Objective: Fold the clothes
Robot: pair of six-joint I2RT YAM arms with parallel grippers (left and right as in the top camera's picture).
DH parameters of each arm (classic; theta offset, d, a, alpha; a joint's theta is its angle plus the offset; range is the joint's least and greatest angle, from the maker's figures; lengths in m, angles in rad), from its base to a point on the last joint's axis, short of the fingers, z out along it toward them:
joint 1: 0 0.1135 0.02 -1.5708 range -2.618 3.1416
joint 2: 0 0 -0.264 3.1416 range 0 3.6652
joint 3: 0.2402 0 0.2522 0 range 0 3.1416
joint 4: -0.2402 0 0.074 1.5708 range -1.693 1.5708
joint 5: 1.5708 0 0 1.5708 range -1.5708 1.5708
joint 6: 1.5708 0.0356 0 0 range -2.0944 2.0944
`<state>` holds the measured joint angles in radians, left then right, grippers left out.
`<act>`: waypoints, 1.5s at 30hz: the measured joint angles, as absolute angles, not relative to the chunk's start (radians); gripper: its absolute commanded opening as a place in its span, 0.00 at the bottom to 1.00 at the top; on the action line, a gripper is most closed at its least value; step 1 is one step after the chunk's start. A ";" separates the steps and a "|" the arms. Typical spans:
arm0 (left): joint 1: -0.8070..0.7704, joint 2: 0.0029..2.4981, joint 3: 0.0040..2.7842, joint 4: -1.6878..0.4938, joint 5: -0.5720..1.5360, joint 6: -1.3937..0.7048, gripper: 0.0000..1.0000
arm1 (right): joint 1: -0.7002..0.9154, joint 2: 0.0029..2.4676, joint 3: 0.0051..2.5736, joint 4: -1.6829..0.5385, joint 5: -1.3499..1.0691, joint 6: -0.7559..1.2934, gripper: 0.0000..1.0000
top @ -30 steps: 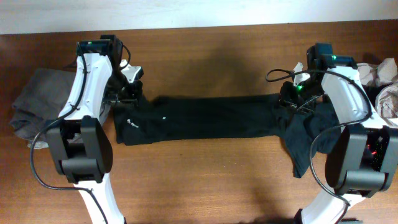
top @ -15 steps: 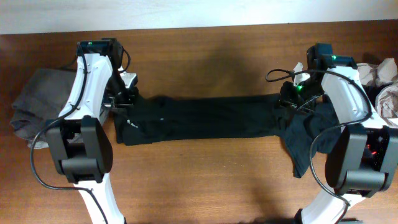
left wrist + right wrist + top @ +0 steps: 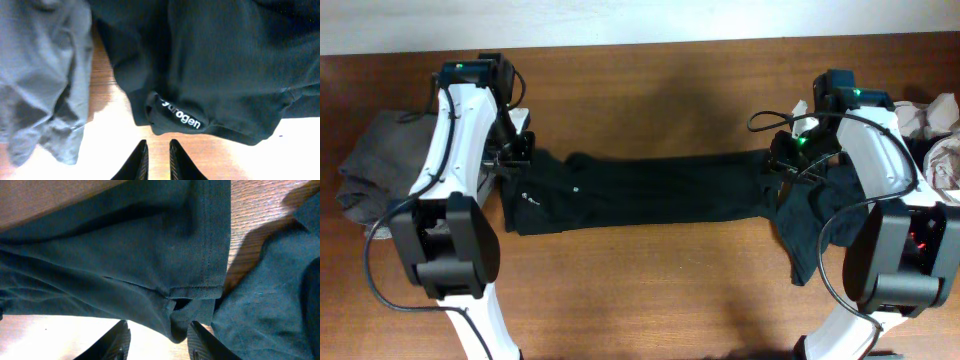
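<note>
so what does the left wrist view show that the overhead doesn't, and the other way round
Only the left wrist view: the white printed lettering on the black cloth T-shirt, large enough to see as letters, and the left tool with its dark fingers narrowly parted and nothing between them.
Only the overhead: the shirt's whole length laid out as a long strip, the right tool at its far end, and crumpled beige garments at the right edge.
Both: the black shirt, the rumpled grey garment beside it, and the brown wooden table.
</note>
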<state>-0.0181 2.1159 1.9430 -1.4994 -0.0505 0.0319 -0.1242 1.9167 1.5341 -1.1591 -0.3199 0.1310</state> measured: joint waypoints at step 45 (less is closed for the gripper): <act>-0.141 2.170 1.731 -1.275 0.067 -0.009 0.01 | 0.057 1.981 1.386 -0.837 -0.257 0.303 0.18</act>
<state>-0.1410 2.1696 1.7313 -1.2755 0.0666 -0.0093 0.0566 1.9808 1.3857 -0.8371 -0.2565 0.3031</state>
